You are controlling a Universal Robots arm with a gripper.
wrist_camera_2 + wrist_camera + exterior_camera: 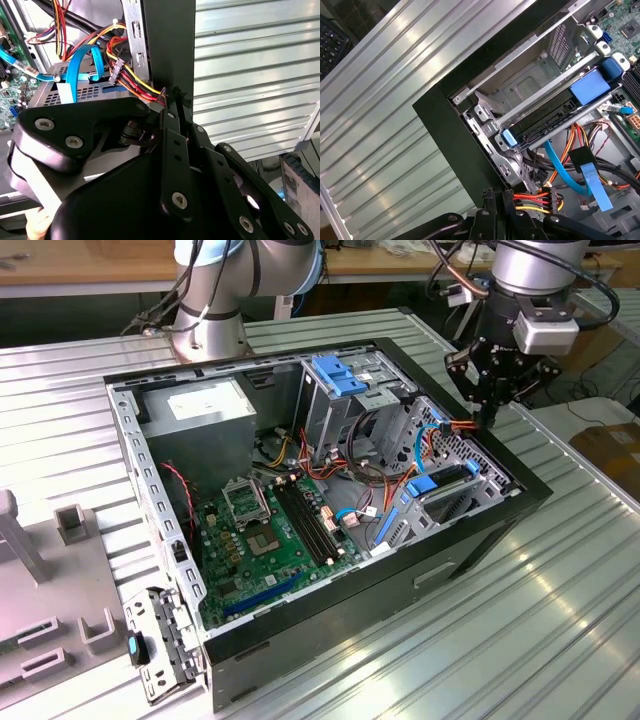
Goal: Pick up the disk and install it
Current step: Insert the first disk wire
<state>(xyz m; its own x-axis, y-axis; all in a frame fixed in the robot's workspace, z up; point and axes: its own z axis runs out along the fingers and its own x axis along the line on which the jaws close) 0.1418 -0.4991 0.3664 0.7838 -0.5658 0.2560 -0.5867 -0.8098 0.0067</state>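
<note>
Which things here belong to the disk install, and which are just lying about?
Job: disk, lying in the case's drive bay; gripper, shut, beside the case edge.
Lying about: grey fixture blocks; keyboard; pale blue bracket; grey box with white label.

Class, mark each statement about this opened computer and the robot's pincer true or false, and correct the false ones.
1. The open black computer case lies on a ribbed metal table. True.
2. The pincer holds the dark rectangular disk with blue rails. False: the disk sits in the grey metal bay inside the case.
3. The pincer hangs over the green motherboard. False: it is at the case's rim, beside the red, yellow and black wires.
4. A flat blue cable runs near the bay. True.
</note>
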